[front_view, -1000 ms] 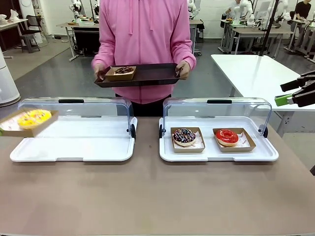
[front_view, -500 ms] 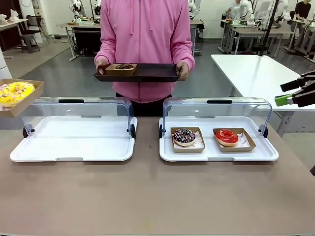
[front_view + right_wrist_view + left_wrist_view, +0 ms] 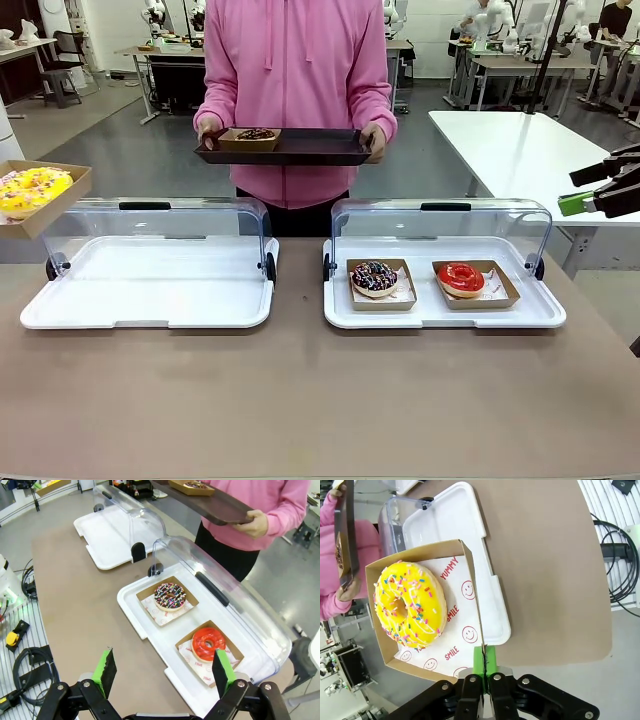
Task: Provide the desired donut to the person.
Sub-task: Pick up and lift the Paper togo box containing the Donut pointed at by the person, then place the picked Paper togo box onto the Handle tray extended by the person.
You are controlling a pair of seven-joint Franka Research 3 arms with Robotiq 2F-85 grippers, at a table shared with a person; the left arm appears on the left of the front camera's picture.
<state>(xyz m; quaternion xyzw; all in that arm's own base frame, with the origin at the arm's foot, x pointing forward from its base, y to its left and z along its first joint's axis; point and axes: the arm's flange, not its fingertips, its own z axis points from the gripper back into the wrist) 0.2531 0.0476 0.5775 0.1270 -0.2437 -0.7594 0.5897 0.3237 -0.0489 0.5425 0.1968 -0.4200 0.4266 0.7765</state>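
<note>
**A:** Which step are we at?

**B:** The carry, I'd say. The left hand (image 3: 484, 652) is clenched on one side wall of the paper box (image 3: 465, 605), and the yellow donut (image 3: 410, 605) sits inside it. From the front the box hangs in the air, slightly tilted, just beside the raised lid of the left case (image 3: 150, 295), whose white base is bare.

**A:** And the right hand?

**B:** The right hand (image 3: 165, 667) is released, its fingers spread wide and holding nothing. It is parked well off to the side, beyond the right case (image 3: 440, 318) with the sprinkled donut (image 3: 374, 277) and the red donut (image 3: 461, 277).

**A:** Where does the box go?

**B:** Probably to the person (image 3: 295, 80) across the bench (image 3: 300, 400), who holds out a dark tray (image 3: 310, 152). A chocolate donut (image 3: 252, 136) already occupies one end of it.

**A:** So what does the next move need?

**B:** It needs a reach over the case lids to the bare stretch of the tray. The box should stay level, since it is gripped by one thin wall only. It should be set flat, apart from the chocolate one, and only then let go.
</note>
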